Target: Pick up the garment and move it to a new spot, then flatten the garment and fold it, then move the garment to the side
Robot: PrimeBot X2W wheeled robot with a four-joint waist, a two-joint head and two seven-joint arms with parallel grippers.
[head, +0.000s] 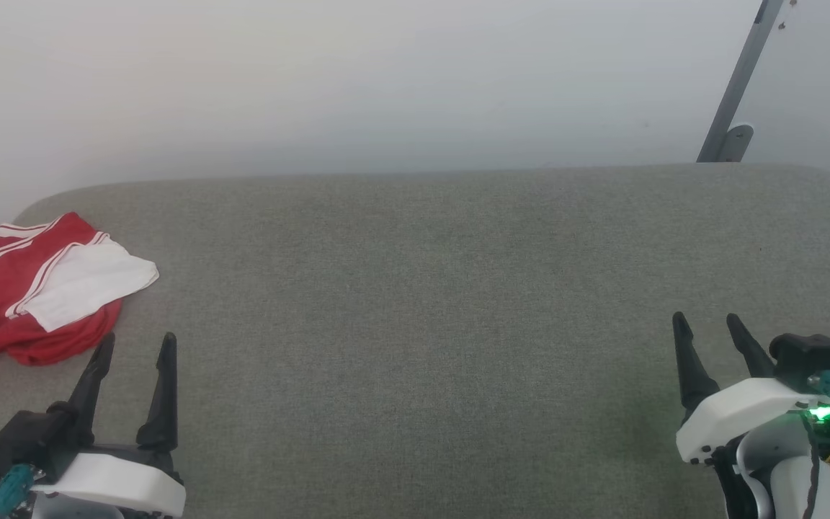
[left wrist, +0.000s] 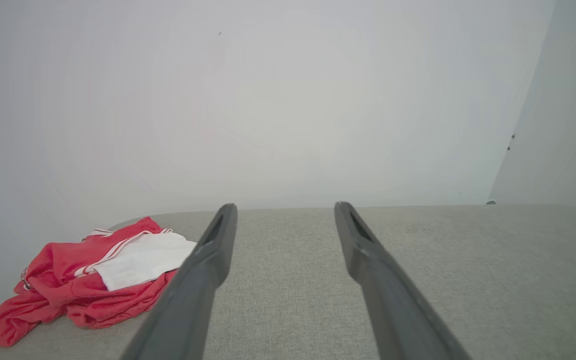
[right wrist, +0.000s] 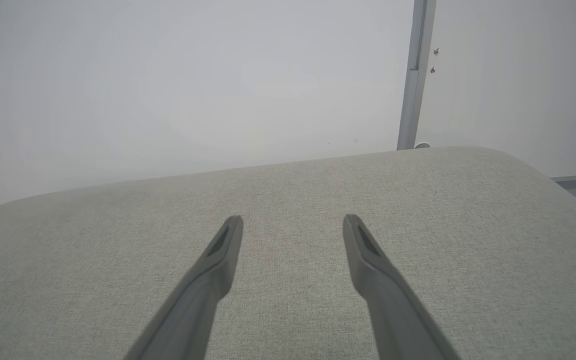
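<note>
Left end effector (head: pixel 139 339), open and empty, has the red jersey (head: pixel 33 288) just ahead-left. Right end effector (head: pixel 705 318), also open, is far.

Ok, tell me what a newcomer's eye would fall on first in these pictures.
The red garment with a white sleeve, crumpled at the far left of the grey padded surface, catches the eye first. Then come the open, empty left end effector just short of it and the open right end effector at the lower right, with a green light glowing on its wrist.
</note>
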